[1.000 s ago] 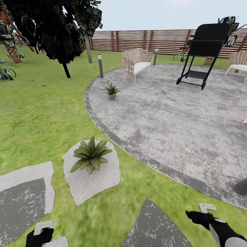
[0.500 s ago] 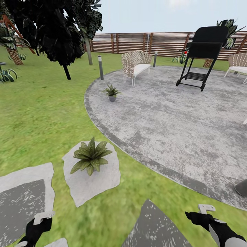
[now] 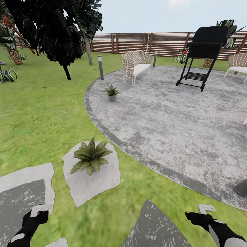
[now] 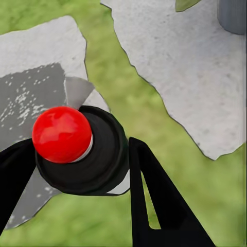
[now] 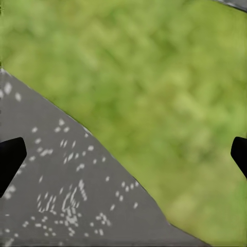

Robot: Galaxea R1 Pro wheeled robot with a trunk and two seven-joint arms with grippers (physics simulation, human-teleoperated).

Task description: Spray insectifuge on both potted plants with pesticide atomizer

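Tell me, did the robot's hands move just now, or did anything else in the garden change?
The left gripper, holding the pesticide atomizer, slid up the head view and slightly to the left. It kept its hold on the bottle. The right gripper stayed put, open over the grass. Both plants, including the far potted plant, did not move.

My left end effector point(image 4: 77, 170) closes around the pesticide atomizer point(image 4: 82, 152), yet the bottle's body runs away behind its dark round end — its length is hidden. Just past it, a grey pot point(image 4: 232, 15) and one leaf tip point(image 4: 184, 4) are cut by the picture's edge. My right end effector point(image 5: 123, 154) shows two dark fingertips point(image 5: 10, 157) at the borders, the rest cropped off — the lawn point(image 5: 154, 72) beneath is blurred.
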